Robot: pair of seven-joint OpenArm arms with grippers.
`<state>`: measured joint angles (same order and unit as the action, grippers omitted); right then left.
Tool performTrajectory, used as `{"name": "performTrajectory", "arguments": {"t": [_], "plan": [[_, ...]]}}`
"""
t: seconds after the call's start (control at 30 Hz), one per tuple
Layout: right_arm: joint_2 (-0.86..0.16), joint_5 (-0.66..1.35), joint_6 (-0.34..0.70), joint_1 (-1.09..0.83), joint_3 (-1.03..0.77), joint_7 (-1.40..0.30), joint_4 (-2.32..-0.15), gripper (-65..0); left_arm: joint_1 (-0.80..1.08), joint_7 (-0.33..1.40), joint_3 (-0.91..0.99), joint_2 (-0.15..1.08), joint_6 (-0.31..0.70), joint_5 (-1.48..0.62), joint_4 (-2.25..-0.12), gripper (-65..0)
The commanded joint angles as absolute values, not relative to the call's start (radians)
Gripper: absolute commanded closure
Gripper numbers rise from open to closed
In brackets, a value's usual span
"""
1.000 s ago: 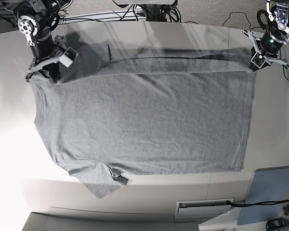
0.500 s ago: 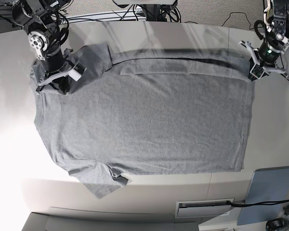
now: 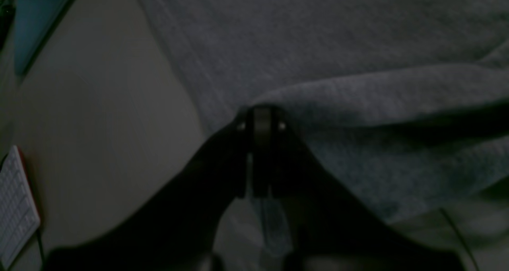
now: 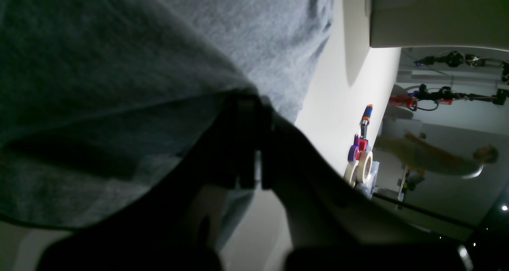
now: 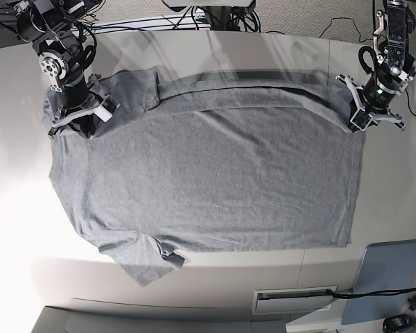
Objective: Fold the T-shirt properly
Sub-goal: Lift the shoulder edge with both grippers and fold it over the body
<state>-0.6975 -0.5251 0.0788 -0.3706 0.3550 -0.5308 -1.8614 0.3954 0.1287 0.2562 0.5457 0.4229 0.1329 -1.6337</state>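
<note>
A robotics lab: black cables [image 5: 159,21] bunch behind the pale worktop [image 5: 208,52], with tape rolls [image 4: 360,167] and more robot arms [image 4: 449,94] beyond its edge.

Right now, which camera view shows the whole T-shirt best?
The base view: the T-shirt lies spread across the table, both sleeves and the hem visible. The left wrist view shows just part of the dim grey fabric pinched in the left gripper; the right wrist view shows a bunched fold at the right gripper.
</note>
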Motion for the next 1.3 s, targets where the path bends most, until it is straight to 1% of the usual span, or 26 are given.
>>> {"name": "performTrajectory", "arguments": {"t": [0.0,0.33,0.4,0.47,0.53,0.67,0.83,1.27], "plan": [[-0.712,-0.539,0.062,-0.363,0.347,-0.532,-1.876,0.0,0.387,0.116,0.264,0.562,0.412,0.126,-1.646,0.0],[-0.712,-0.547,0.044,-0.363,0.347,-0.55,-1.875,0.0,0.387,0.116,0.264,0.562,0.411,0.126,-1.647,0.0],[-0.712,-0.549,0.018,-0.363,0.347,-0.558,-1.876,0.0,0.387,0.116,0.264,0.562,0.387,0.126,-1.647,0.0],[-0.712,-0.551,0.008,-0.363,0.345,-0.563,-1.876,0.0,0.387,0.117,0.264,0.563,0.348,0.126,-1.647,0.0],[-0.712,-0.551,0.004,-0.363,0.345,-0.566,-1.875,0.0,0.382,0.118,0.264,0.563,0.331,0.126,-1.647,0.0],[-0.712,-0.552,-0.032,-0.362,0.345,-0.578,-1.875,0.0,0.356,0.163,0.264,0.563,0.329,0.126,-1.647,0.0],[-0.711,-0.569,-0.063,-0.363,0.342,-0.606,-1.873,0.0,0.339,0.165,0.264,0.563,0.333,0.126,-1.647,0.0],[-0.707,-0.568,-0.068,-0.362,0.313,-0.579,-1.841,0.0,0.329,0.161,0.264,0.563,0.332,0.126,-1.646,0.0]]}}
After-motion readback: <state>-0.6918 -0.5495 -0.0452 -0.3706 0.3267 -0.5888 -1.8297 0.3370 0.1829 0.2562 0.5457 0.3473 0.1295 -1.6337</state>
